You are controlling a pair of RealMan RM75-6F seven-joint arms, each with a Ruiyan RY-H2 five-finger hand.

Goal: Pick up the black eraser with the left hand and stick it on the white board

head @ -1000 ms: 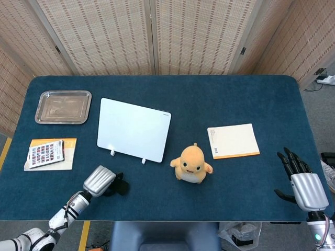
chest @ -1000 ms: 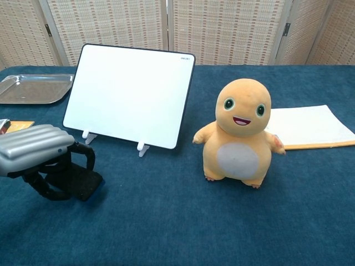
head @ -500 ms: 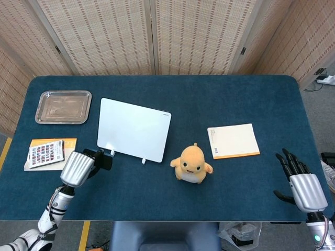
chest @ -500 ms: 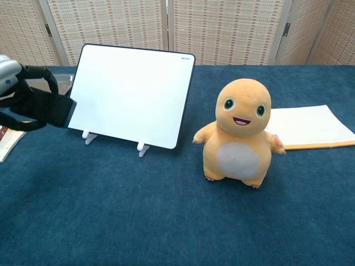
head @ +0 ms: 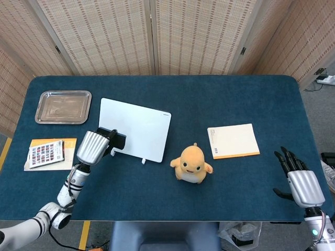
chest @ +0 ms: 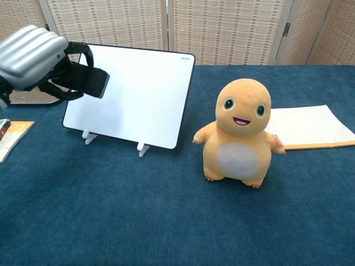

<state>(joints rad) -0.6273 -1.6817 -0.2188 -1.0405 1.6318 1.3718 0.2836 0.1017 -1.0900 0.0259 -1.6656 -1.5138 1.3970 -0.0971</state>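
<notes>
My left hand point(head: 94, 147) point(chest: 34, 56) grips the black eraser point(head: 119, 141) point(chest: 87, 81) and holds it in front of the white board's point(head: 141, 125) point(chest: 141, 94) left part. The board leans back on two small white feet, its face toward me. Whether the eraser touches the board's face cannot be told. My right hand point(head: 299, 181) hangs near the table's front right edge with its fingers spread and nothing in it; the chest view does not show it.
An orange plush toy point(head: 191, 163) point(chest: 241, 133) stands right of the board. A notebook point(head: 233, 140) point(chest: 310, 127) lies beyond it. A metal tray point(head: 63, 107) point(chest: 30, 88) sits at the back left, and a colourful booklet point(head: 49, 153) lies at the left edge.
My left hand lifted the eraser off the table, carried it up and left, and now has brought it rightward before the board's left part. The right hand barely moved.
</notes>
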